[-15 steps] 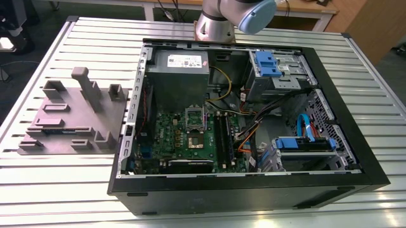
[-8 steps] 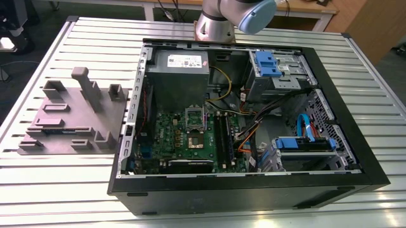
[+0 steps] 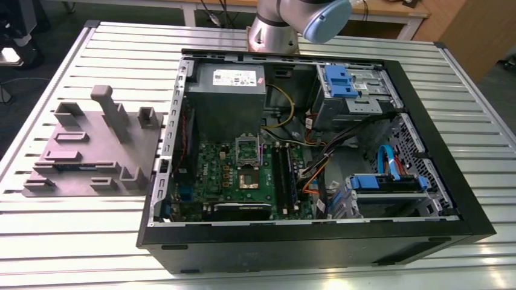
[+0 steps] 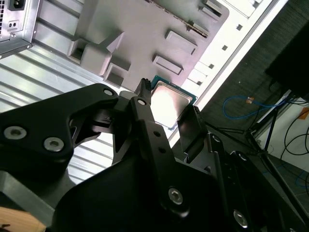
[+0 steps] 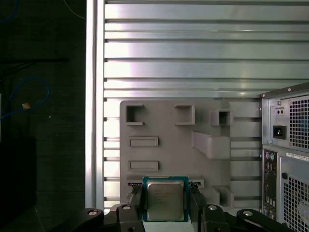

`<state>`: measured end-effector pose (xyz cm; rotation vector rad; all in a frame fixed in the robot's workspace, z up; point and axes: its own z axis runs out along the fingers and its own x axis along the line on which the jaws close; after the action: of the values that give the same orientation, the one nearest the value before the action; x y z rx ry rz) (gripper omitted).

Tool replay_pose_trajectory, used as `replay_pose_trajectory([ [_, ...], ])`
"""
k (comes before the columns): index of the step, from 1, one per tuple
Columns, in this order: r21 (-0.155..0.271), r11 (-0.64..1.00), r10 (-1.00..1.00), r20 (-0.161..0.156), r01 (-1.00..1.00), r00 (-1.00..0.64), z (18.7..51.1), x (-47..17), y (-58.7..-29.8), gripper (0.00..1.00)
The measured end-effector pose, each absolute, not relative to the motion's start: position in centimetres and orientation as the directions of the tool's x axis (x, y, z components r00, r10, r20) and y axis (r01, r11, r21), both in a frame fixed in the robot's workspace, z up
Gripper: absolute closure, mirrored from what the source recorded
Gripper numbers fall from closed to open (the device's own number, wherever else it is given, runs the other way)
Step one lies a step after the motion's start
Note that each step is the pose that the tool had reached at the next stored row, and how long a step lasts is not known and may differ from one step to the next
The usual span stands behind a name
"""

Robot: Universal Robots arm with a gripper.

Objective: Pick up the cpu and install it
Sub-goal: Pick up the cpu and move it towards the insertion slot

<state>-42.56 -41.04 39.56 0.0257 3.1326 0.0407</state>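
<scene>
Item under inspection: the cpu [image 5: 165, 200], a flat square chip with a bright metal top and a thin pale-green rim. In both wrist views it sits between the two black fingers [image 5: 136, 199] of the gripper [image 5: 165, 205]. One finger stands against each of two opposite edges, so the gripper is pinching the chip. Its metal top faces the first wrist camera.

The second wrist view confirms this: the cpu [image 4: 170, 102] is flanked by the fingers [image 4: 192, 126] of the gripper [image 4: 169, 115]. It appears held clear above the surface beneath it.

Beneath the chip lies the grey moulded fixture tray [image 5: 159, 125], with raised blocks and rectangular recesses. The chip hangs over one edge of that tray. The tray rests on the slatted aluminium table [image 5: 193, 48].

In the exterior view, the tray [image 3: 89, 151] lies at the exterior view's left of the open computer case [image 3: 322, 241], just beside it. Inside the case, the socket [image 3: 248, 176] sits on the green motherboard [image 3: 214, 175], well apart from the tray. The grey power supply [image 3: 229, 90] stands beyond the motherboard. The arm [image 3: 278, 27] rises behind the case.
</scene>
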Motion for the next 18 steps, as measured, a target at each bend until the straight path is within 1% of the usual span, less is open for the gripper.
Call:
replay_pose_trajectory([
  [18,0.026,1.0,0.017,-0.009,0.016,-1.0,39.56,-42.08,-41.04,0.53],
])
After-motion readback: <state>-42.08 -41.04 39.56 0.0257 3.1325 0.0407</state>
